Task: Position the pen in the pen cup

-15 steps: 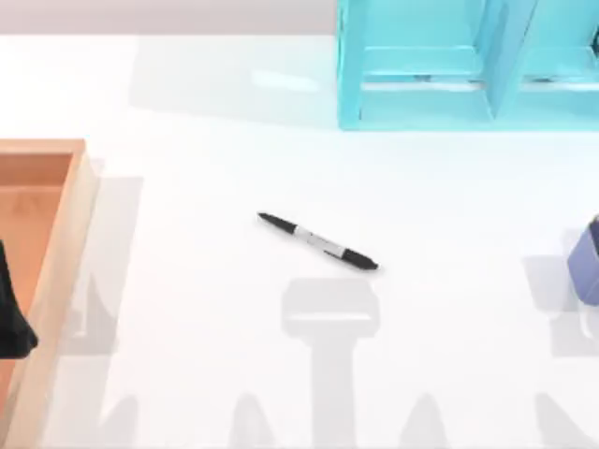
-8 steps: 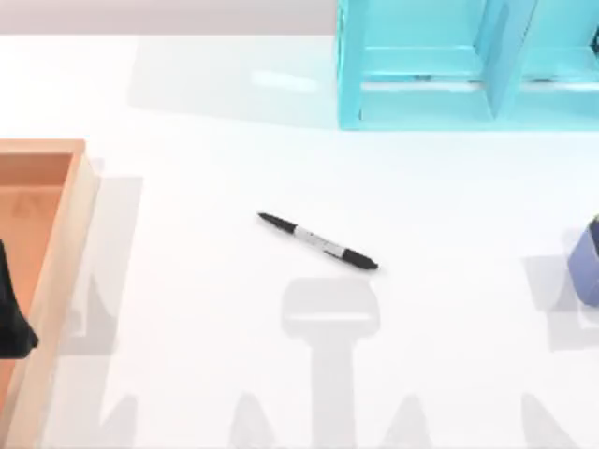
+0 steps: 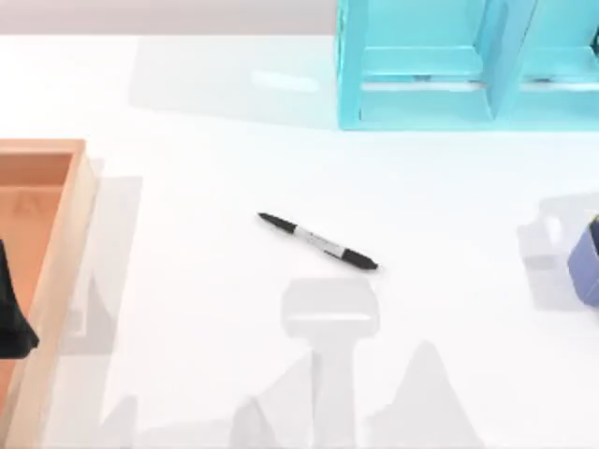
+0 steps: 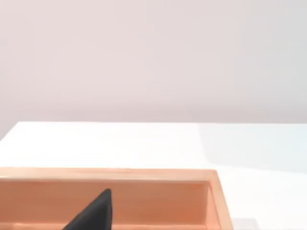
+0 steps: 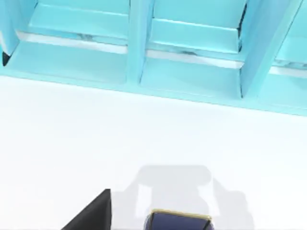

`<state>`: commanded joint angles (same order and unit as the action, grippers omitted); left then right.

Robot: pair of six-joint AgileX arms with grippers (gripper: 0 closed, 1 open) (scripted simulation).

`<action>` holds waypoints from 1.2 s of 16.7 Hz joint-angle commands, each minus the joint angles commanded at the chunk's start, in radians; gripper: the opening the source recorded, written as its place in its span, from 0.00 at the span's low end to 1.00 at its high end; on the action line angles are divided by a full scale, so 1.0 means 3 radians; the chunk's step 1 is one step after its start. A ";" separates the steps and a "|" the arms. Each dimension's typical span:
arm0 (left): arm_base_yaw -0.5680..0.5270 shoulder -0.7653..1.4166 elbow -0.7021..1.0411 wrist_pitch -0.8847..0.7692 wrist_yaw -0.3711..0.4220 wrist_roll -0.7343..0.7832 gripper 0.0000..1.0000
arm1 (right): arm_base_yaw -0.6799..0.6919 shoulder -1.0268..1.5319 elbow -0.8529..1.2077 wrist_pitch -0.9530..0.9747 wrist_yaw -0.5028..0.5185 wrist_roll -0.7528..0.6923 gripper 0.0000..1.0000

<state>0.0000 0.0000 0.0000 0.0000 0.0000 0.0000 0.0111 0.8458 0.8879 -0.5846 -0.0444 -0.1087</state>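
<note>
The pen point(image 3: 318, 241), black with a silver-grey middle band, lies flat at the table's centre, its tapered tip pointing to the back left. The pen cup point(image 3: 588, 267), periwinkle blue and boxy, is cut off by the right edge of the top view. The right wrist view shows the pen cup's rim point(image 5: 180, 221) close below the camera, next to a black part of my right gripper point(image 5: 91, 213). A black part of my left gripper point(image 4: 93, 213) hangs over the wooden tray point(image 4: 144, 175). Nothing touches the pen.
A large translucent teal shelf unit point(image 3: 468, 65) stands at the back right and also appears in the right wrist view point(image 5: 144, 48). The shallow wooden tray point(image 3: 65, 243) runs along the left edge, with a black shape point(image 3: 14, 309) in it. Arm shadows fall across the front.
The shadow beside the pen cup has grown and shifted towards the back. The shadows along the front edge have changed shape. The pen has not moved.
</note>
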 joint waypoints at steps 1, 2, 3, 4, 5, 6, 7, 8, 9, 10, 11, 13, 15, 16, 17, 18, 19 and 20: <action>0.0000 0.0000 0.0000 0.0000 0.0000 0.0000 1.00 | 0.0031 0.0380 0.0389 -0.0232 -0.0017 -0.0057 1.00; 0.0000 0.0000 0.0000 0.0000 0.0000 0.0000 1.00 | 0.0070 0.0768 0.0778 -0.0466 -0.0036 -0.0117 1.00; 0.0000 0.0000 0.0000 0.0000 0.0000 0.0000 1.00 | 0.0116 0.1159 0.1165 -0.0698 -0.0055 -0.0179 1.00; 0.0000 0.0000 0.0000 0.0000 0.0000 0.0000 1.00 | 0.0173 0.1544 0.1539 -0.0926 -0.0076 -0.0244 1.00; 0.0000 0.0000 0.0000 0.0000 0.0000 0.0000 1.00 | 0.0236 0.1920 0.1900 -0.1148 -0.0098 -0.0310 1.00; 0.0000 0.0000 0.0000 0.0000 0.0000 0.0000 1.00 | 0.0305 0.2285 0.2243 -0.1363 -0.0122 -0.0376 1.00; 0.0000 0.0000 0.0000 0.0000 0.0000 0.0000 1.00 | 0.0381 0.2636 0.2568 -0.1569 -0.0146 -0.0442 1.00; 0.0000 0.0000 0.0000 0.0000 0.0000 0.0000 1.00 | 0.0463 0.2968 0.2865 -0.1761 -0.0173 -0.0507 1.00; 0.0000 0.0000 0.0000 0.0000 0.0000 0.0000 1.00 | 0.0551 0.3283 0.3146 -0.1943 -0.0201 -0.0572 1.00; 0.0000 0.0000 0.0000 0.0000 0.0000 0.0000 1.00 | 0.0642 0.3584 0.3412 -0.2113 -0.0230 -0.0635 1.00; 0.0000 0.0000 0.0000 0.0000 0.0000 0.0000 1.00 | 0.0738 0.3870 0.3664 -0.2271 -0.0260 -0.0698 1.00; 0.0000 0.0000 0.0000 0.0000 0.0000 0.0000 1.00 | 0.0938 0.4390 0.4119 -0.2537 -0.0323 -0.0818 1.00; 0.0000 0.0000 0.0000 0.0000 0.0000 0.0000 1.00 | 0.1140 0.4856 0.4537 -0.2754 -0.0387 -0.0930 1.00; 0.0000 0.0000 0.0000 0.0000 0.0000 0.0000 1.00 | 0.1238 0.5060 0.4729 -0.2840 -0.0418 -0.0983 1.00; 0.0000 0.0000 0.0000 0.0000 0.0000 0.0000 1.00 | 0.1331 0.5242 0.4902 -0.2912 -0.0448 -0.1032 1.00; 0.0000 0.0000 0.0000 0.0000 0.0000 0.0000 1.00 | 0.1419 0.5404 0.5057 -0.2972 -0.0475 -0.1078 1.00; 0.0000 0.0000 0.0000 0.0000 0.0000 0.0000 1.00 | 0.1500 0.5544 0.5191 -0.3022 -0.0500 -0.1120 1.00; 0.0000 0.0000 0.0000 0.0000 0.0000 0.0000 1.00 | 0.1572 0.5654 0.5300 -0.3061 -0.0522 -0.1157 1.00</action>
<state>0.0000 0.0000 0.0000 0.0000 0.0000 0.0000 0.4828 2.5419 2.4778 -1.5029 -0.2010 -0.4558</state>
